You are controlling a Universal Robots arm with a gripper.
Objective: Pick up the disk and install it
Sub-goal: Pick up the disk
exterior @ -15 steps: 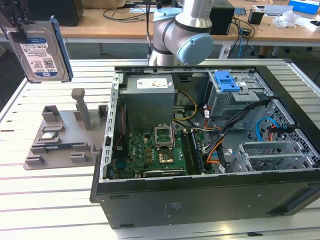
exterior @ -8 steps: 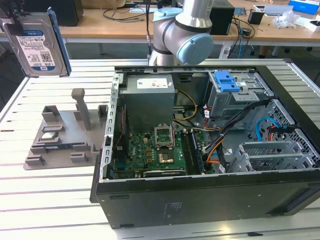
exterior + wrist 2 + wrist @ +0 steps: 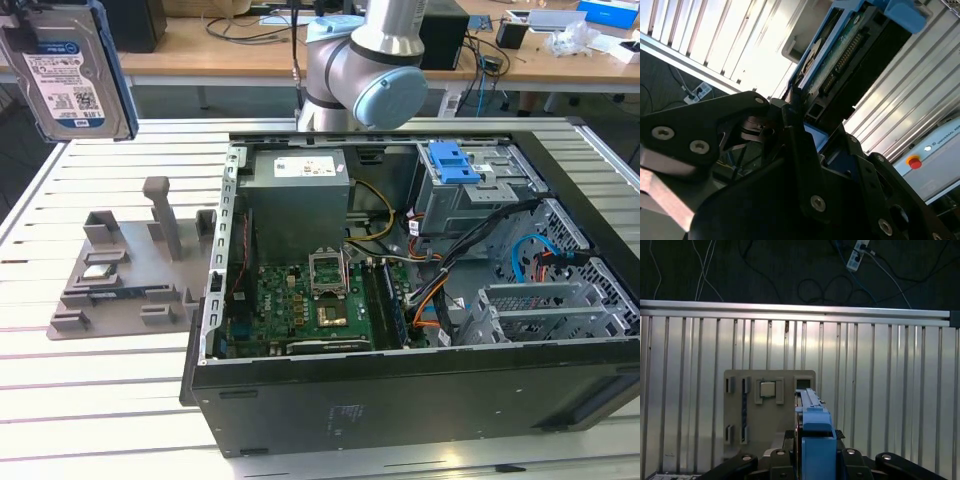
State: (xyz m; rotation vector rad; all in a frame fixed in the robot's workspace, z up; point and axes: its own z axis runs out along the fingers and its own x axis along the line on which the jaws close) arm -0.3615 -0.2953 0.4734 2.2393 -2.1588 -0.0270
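Hanging high at the exterior view's far left, the disk (image 3: pixel 70 78) we record as a flat silver-grey rectangular drive. Its white-and-blue label with barcodes faces the camera, and it is clipped in a bright blue frame (image 3: pixel 817 460). It is up off the counter (image 3: pixel 120 400), slightly tilted, well apart from the computer case (image 3: pixel 400 400). In the second wrist view we see its underside: a circuit board with a row of contacts, and blue plastic along the edge.

Hand (image 3: pixel 814 436): black fingers clamped on the disk's end, one to each side of the blue frame, in both wrist views.

Other items, as we find them:
- Grey fixture (image 3: pixel 130 270), left of the case on the slatted counter, holding small parts; in the first wrist view it lies left of the held disk.
- Case, lying open on the counter.
- Grey power supply box (image 3: pixel 298 195), far left inside the case.
- Motherboard (image 3: pixel 310 300), near side of that box.
- Drive cage (image 3: pixel 470 190) with blue handle, far right inside the case.
- Cables (image 3: pixel 450 265), strung across the space between cage and motherboard.
- Arm (image 3: pixel 370 60), just beyond the case's far wall.
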